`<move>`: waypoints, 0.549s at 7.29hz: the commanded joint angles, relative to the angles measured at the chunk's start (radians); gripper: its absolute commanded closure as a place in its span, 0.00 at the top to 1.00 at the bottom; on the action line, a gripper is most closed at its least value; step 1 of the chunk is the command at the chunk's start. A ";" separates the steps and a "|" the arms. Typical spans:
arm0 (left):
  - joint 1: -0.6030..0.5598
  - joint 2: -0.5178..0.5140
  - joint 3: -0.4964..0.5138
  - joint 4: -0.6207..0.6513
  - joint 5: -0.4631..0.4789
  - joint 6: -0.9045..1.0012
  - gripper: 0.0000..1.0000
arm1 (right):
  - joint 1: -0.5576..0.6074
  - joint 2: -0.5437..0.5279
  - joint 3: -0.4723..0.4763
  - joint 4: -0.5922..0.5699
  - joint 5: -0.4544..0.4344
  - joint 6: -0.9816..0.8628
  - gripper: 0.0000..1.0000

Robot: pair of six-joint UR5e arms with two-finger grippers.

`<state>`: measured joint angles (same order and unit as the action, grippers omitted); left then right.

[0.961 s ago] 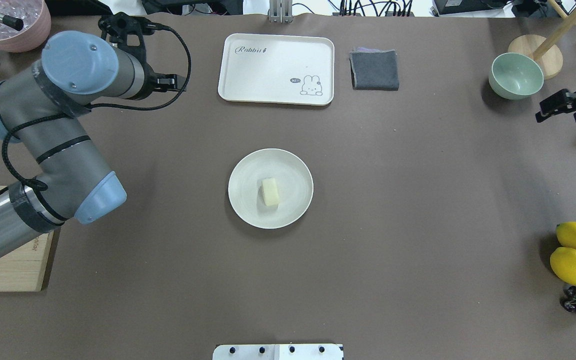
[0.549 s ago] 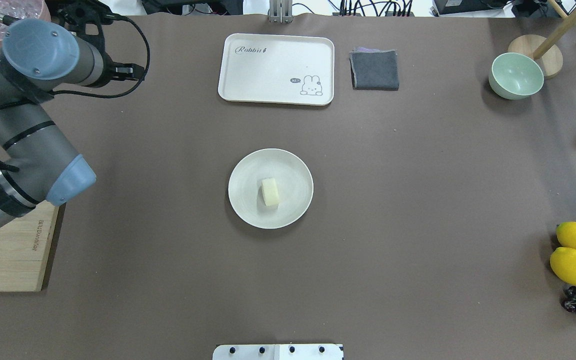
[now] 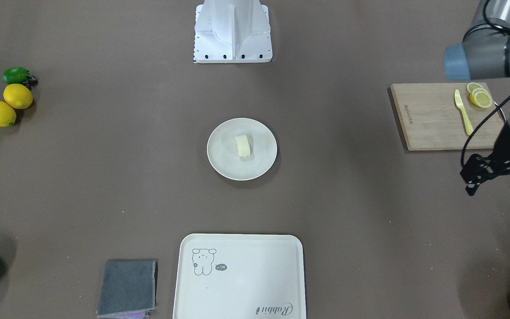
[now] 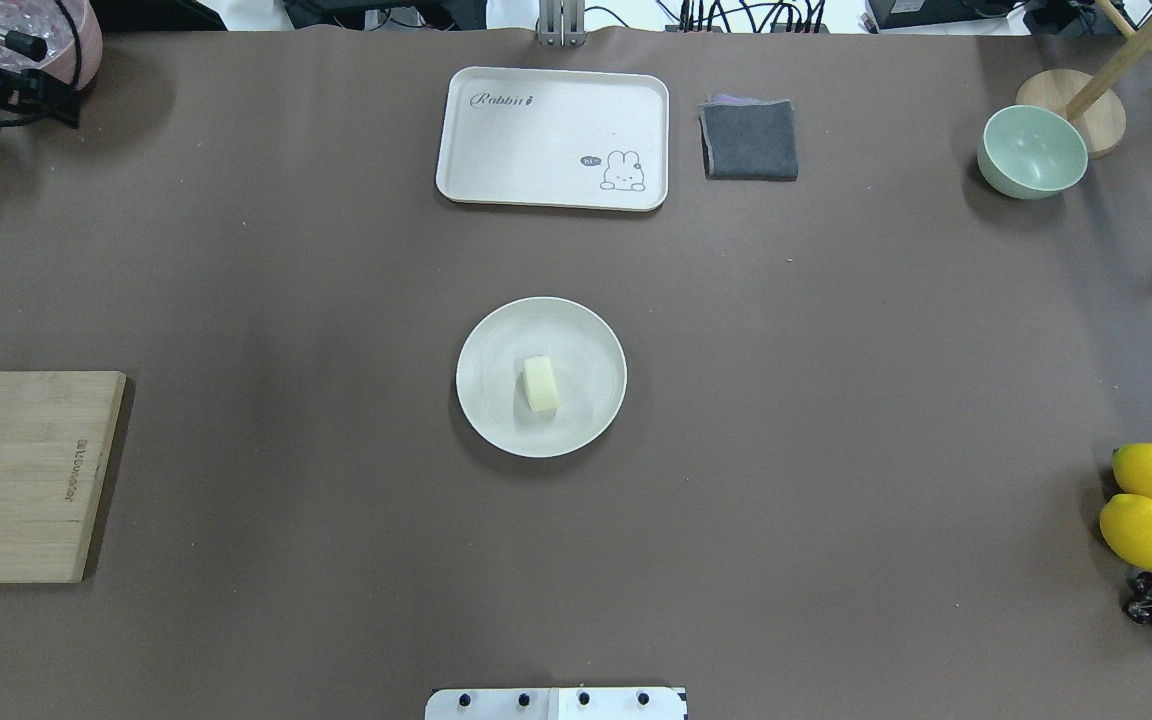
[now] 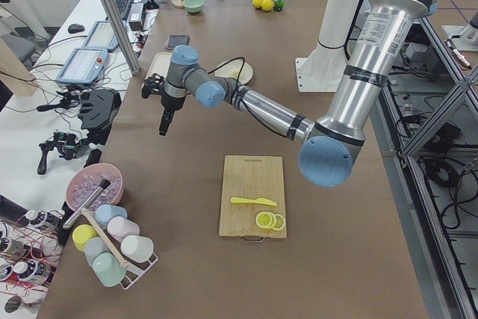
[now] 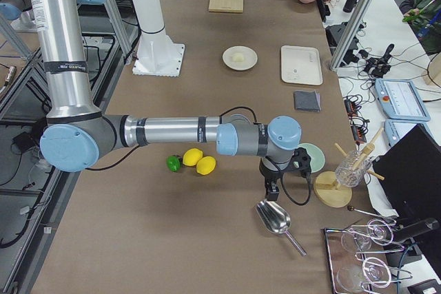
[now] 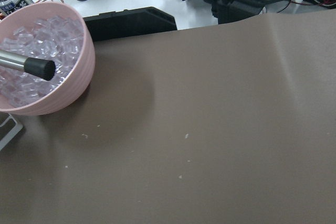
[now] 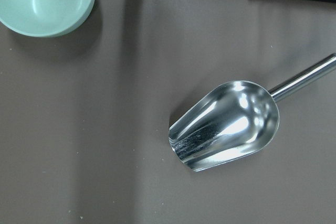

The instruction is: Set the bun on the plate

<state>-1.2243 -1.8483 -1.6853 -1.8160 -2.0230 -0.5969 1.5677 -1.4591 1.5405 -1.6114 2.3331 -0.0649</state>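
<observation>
The bun, a small pale cream lump, lies a little left of the middle of the round off-white plate at the table's centre. No gripper touches either. In the front-facing view my left gripper hangs open and empty above the table, far to the plate's side and just past the cutting board. The left side view also shows this gripper, pointing down near the pink bowl. My right gripper shows only in the right side view, above a metal scoop, and it is open and empty.
A cream tray with a drawing, a grey cloth and a green bowl lie along the far side. Two lemons and a lime sit at the right edge. A cutting board holds lemon slices and a knife. The pink ice bowl and the scoop are at the table's ends.
The left arm has swung back to the left and almost out of the overhead view. The right gripper left that view's right edge. Bun and plate have not moved.
</observation>
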 commanded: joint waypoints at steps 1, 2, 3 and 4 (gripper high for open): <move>-0.226 0.148 -0.040 0.026 -0.222 0.266 0.98 | 0.002 -0.009 0.020 -0.001 0.005 0.005 1.00; -0.330 0.203 -0.039 0.065 -0.246 0.439 0.98 | 0.002 -0.009 0.021 0.001 0.006 0.011 1.00; -0.416 0.222 -0.031 0.131 -0.250 0.547 0.98 | -0.001 -0.009 0.020 0.004 0.008 0.013 1.00; -0.457 0.257 -0.018 0.165 -0.263 0.572 0.98 | -0.001 -0.009 0.012 0.004 0.011 0.013 1.00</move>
<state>-1.6046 -1.6336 -1.7155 -1.7035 -2.2670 -0.1061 1.5674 -1.4679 1.5586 -1.6089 2.3408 -0.0535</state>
